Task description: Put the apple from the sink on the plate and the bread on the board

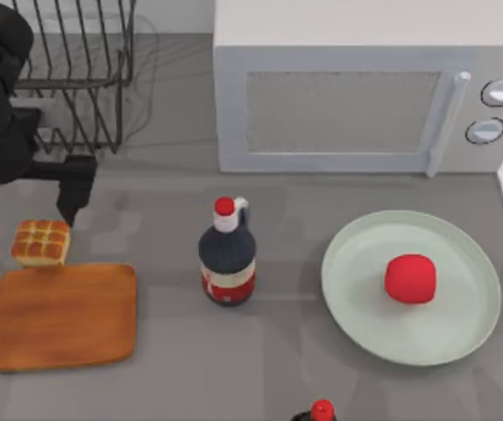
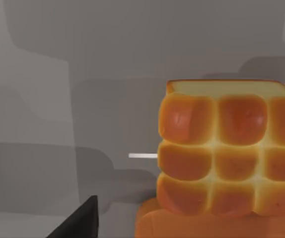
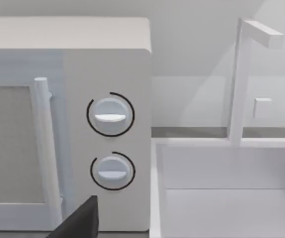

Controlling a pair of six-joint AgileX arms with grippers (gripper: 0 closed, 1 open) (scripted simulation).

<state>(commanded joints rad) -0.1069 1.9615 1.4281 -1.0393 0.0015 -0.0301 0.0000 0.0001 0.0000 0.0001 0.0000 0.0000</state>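
Note:
The red apple (image 1: 410, 279) rests on the pale-green plate (image 1: 357, 281) at the right of the table. At the far edge of the wooden board (image 1: 63, 316) on the left sits the golden bread (image 1: 41, 242). The left wrist view shows the bread (image 2: 227, 153) up close, with the board's rim (image 2: 152, 225) just below it. My left gripper (image 1: 25, 200) hovers just behind the bread, open and holding nothing; one dark finger (image 2: 80, 223) shows at the frame's edge. My right gripper's finger (image 3: 80, 220) points at the microwave and the sink (image 3: 222, 198), open.
A white microwave (image 1: 348, 96) fills the back of the table. A dark bottle with a red cap (image 1: 227, 259) stands mid-table, and another red cap (image 1: 322, 410) pokes in at the front edge. A wire dish rack (image 1: 76, 70) sits back left. The sink has a faucet (image 3: 239, 79).

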